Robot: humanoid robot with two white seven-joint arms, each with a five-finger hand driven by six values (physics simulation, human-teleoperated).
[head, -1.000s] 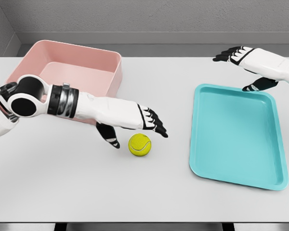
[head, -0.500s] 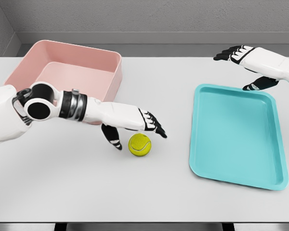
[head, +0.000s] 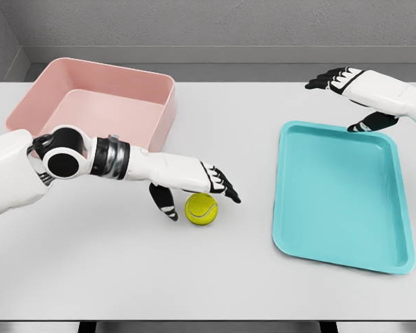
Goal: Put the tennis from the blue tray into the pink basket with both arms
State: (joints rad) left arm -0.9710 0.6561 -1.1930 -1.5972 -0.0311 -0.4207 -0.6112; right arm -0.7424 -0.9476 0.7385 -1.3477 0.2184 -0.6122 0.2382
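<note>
Left robot hand [head: 194, 191] lower, over tennis ball [head: 201, 208].

A flat, matte, pale grey rectangular tabletop [head: 194, 277] fills most of the view, evenly lit with soft shadows. Beyond its far edge lies a strip of darker grey floor [head: 263, 71], meeting a rough grey concrete-textured back wall [head: 229, 21]. At far left, a grey side wall [head: 0, 48] angles in. Under the near edge, dark gaps show.

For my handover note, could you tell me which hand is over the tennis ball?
The left hand, spread open over the tennis ball; the right hand hovers by the far edge of the blue tray.
</note>
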